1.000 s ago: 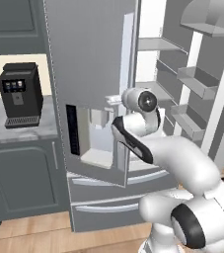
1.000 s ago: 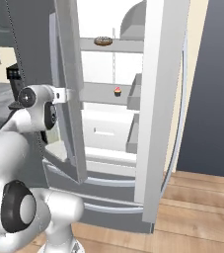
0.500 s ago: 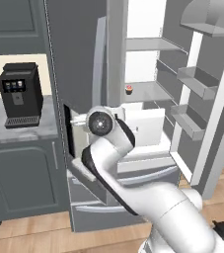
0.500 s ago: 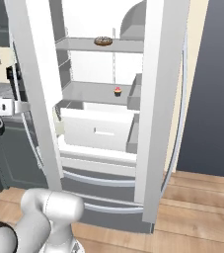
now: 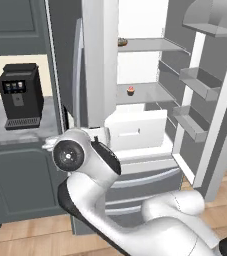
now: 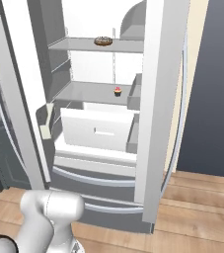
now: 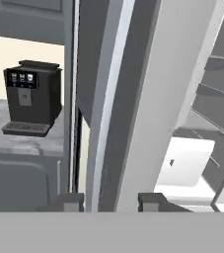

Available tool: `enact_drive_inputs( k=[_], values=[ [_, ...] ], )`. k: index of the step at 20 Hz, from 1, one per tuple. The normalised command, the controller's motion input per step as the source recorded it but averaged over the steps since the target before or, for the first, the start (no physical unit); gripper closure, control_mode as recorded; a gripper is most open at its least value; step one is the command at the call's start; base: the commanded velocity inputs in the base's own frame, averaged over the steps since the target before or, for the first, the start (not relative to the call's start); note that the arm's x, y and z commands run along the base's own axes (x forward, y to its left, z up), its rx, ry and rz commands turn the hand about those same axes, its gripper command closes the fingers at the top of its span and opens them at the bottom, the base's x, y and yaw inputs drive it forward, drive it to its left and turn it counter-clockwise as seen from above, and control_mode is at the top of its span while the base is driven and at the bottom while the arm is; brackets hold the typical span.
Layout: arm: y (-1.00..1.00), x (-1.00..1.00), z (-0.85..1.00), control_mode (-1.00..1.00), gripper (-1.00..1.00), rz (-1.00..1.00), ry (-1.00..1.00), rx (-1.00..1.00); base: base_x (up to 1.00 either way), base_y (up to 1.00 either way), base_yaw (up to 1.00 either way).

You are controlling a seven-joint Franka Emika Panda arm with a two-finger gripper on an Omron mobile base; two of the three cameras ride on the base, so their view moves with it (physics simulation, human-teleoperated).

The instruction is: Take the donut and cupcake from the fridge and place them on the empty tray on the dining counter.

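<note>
Fridge [image 6: 153, 123] door edge faces the parted gripper [image 7: 111, 201], arm bent low.

fridge [image 6: 158, 99] both doors open | top shelf [image 6: 108, 45]: donut [image 6: 102, 41] near its front edge | middle shelf [image 6: 93, 91]: cupcake [image 6: 117, 91] toward right | white drawer [image 6: 96, 129] below, shut | grey counter [image 5: 15, 135] left of fridge: coffee machine [image 5: 20, 95]

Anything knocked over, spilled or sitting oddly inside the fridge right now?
Nothing stands out. The donut lies flat on the upper shelf, the cupcake stands upright on the shelf below, and the fridge doors are open with the interior tidy.
</note>
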Motion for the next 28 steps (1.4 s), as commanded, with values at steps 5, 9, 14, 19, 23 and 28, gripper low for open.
enact_drive_inputs(
  k=[5,9,14,19,23,28],
  values=[
    [-0.45,-1.00,0.68,-1.00,-1.00,0.00,-0.18,0.00,0.00,0.00,0.00],
    [-1.00,-1.00,0.58,-1.00,-1.00,0.00,-0.33,0.02,0.00,0.00,0.00],
    [-1.00,-0.91,0.23,-1.00,-1.00,0.00,-0.20,0.03,0.00,0.00,0.00],
    [-1.00,0.05,0.00,-1.00,-1.00,0.00,0.04,0.00,0.00,0.00,0.00],
    [-1.00,0.66,0.00,-1.00,-1.00,0.02,0.09,0.07,0.00,0.00,0.00],
    [-0.54,0.44,-0.03,-1.00,-1.00,0.31,0.00,0.06,0.00,0.00,0.00]
  ],
)
